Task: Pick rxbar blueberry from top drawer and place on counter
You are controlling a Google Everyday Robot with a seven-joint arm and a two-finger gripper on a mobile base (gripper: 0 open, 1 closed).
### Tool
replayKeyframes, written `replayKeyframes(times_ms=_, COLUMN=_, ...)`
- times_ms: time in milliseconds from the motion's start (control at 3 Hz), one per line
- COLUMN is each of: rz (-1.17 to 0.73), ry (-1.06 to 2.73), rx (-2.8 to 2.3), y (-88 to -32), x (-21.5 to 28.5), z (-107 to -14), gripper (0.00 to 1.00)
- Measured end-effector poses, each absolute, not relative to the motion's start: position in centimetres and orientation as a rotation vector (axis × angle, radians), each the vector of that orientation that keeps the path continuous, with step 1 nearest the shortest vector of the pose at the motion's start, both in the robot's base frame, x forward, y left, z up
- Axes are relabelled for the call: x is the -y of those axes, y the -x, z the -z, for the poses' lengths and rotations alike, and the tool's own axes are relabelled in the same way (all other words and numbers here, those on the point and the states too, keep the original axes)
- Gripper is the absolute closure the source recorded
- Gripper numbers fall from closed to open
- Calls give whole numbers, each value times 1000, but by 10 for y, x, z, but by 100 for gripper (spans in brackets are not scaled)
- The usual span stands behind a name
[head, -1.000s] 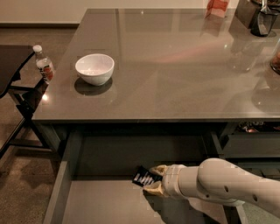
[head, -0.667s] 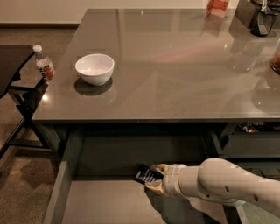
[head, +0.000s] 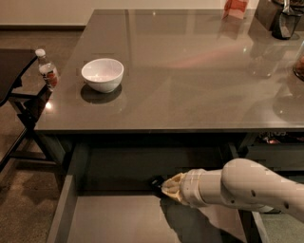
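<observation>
The top drawer (head: 62,211) stands open below the front edge of the counter (head: 190,71). My white arm reaches in from the right. My gripper (head: 167,186) is over the middle of the drawer, in front of the counter's edge, shut on the rxbar blueberry (head: 156,182). The bar shows as a small dark shape sticking out to the left of the beige fingertips (head: 173,184). It is held above the drawer's grey bottom, and most of it is hidden by the fingers.
A white bowl (head: 102,74) sits on the counter's left part. A water bottle (head: 47,71) stands on a dark side stand left of the counter. An orange pack (head: 235,6) and a dark appliance (head: 284,19) stand at the back right.
My gripper has risen and moved slightly towards the back of the drawer with the dark bar in it. The bar is now off the drawer bottom.
</observation>
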State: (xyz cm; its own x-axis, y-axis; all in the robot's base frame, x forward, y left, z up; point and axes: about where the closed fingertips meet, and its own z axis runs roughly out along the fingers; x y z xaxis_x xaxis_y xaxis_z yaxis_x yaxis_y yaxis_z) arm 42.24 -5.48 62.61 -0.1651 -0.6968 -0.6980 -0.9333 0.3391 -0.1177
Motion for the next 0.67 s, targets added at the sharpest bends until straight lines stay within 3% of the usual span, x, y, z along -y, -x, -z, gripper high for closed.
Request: replayKeyframes(times_ms=667, rz=-421, ry=1471, rx=-1858, y=-402, x=80, z=-723, gripper=100)
